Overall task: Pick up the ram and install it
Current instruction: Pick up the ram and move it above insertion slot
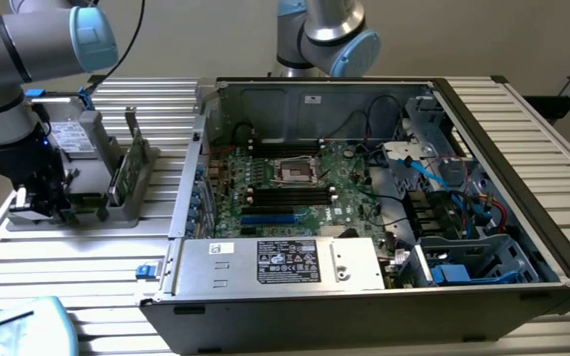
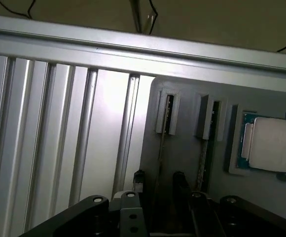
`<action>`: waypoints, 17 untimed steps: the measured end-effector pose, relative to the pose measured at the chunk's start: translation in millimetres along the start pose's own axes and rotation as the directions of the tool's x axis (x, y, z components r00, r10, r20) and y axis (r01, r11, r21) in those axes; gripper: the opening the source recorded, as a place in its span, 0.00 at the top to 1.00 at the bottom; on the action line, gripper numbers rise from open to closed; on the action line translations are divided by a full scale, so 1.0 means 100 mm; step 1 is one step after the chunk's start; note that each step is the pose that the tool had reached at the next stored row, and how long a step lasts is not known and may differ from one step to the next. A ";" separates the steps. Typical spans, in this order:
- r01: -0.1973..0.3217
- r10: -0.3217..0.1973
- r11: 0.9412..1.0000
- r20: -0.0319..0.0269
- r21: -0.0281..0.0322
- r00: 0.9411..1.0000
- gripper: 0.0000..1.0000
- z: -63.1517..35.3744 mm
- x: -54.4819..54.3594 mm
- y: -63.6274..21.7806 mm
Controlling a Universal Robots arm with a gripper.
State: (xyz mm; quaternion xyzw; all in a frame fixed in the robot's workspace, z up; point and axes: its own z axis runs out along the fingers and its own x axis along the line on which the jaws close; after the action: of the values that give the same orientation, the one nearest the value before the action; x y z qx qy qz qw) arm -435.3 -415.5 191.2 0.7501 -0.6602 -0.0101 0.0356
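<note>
At the exterior view's left I'm holding the gripper [image 1: 39, 200] low over the grey holder [image 1: 102, 215], with the jaws standing apart on either side of the ram [image 2: 160, 150], which is standing on edge in its slot. I can't tell whether either pad is touching it. I'm judging it light, stiff, thin and fragile, so I'm favouring a gentle squeeze on its flat faces near mid-length. The open computer case [image 1: 522, 133] is sitting well apart, toward the exterior view's right

An open computer case [image 1: 295, 111] lies on the slatted table [image 1: 67, 252], motherboard [image 1: 305, 185] exposed; a power supply [image 1: 285, 263] sits inside; a silver processor chip [image 2: 273, 145] rests in a grey holder [image 2: 185, 133].
</note>
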 end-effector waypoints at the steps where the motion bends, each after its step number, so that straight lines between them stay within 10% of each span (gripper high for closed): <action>1: -0.004 0.004 1.000 0.000 0.000 1.000 0.64 0.002 0.00 0.000; 17: -0.017 0.017 1.000 0.001 -0.001 1.000 0.85 0.012 0.00 -0.001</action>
State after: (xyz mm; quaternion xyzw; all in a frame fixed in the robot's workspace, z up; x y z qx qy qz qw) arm -435.4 -415.5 189.9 0.7445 -0.6666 -0.0104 0.0355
